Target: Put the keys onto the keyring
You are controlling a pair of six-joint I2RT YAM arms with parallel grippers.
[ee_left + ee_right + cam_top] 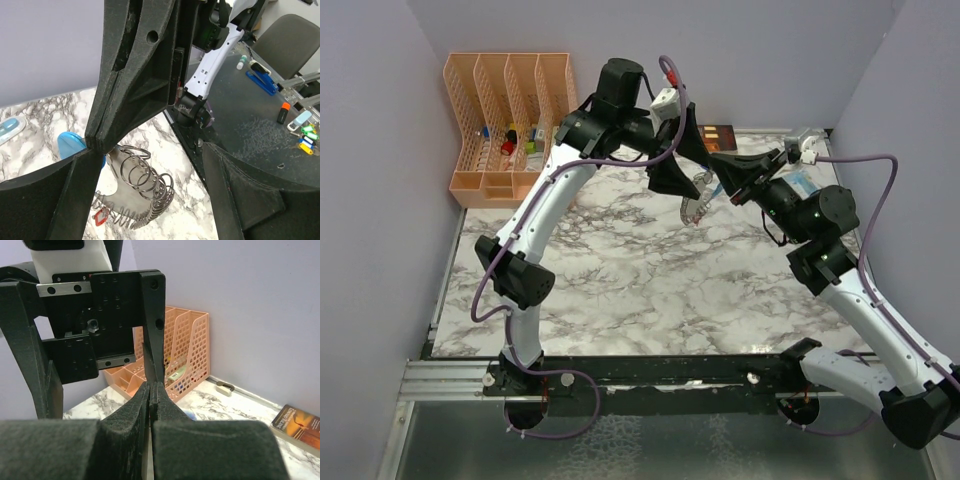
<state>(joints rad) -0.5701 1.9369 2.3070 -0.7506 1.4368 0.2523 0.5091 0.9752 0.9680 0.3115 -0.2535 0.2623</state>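
Note:
The keyring (145,185) is a curved row of grey metal rings hanging in the air above the marble, with a blue strap piece (70,145) behind it. It also shows in the top view (696,205). A red key tag (101,216) hangs at its lower end; a bit of dark blue shows at its top, by the gripper tips. My right gripper (151,385) is shut, its tips pinching the top of the keyring (722,180). My left gripper (150,150) is open with wide jaws around the rings, one finger (55,195) touching the right gripper's tips (672,180).
An orange mesh organizer (510,120) stands at the back left, also in the right wrist view (185,355). A brown book (718,132) lies by the back wall. A pale-blue see-through object (10,127) lies on the marble table (620,280).

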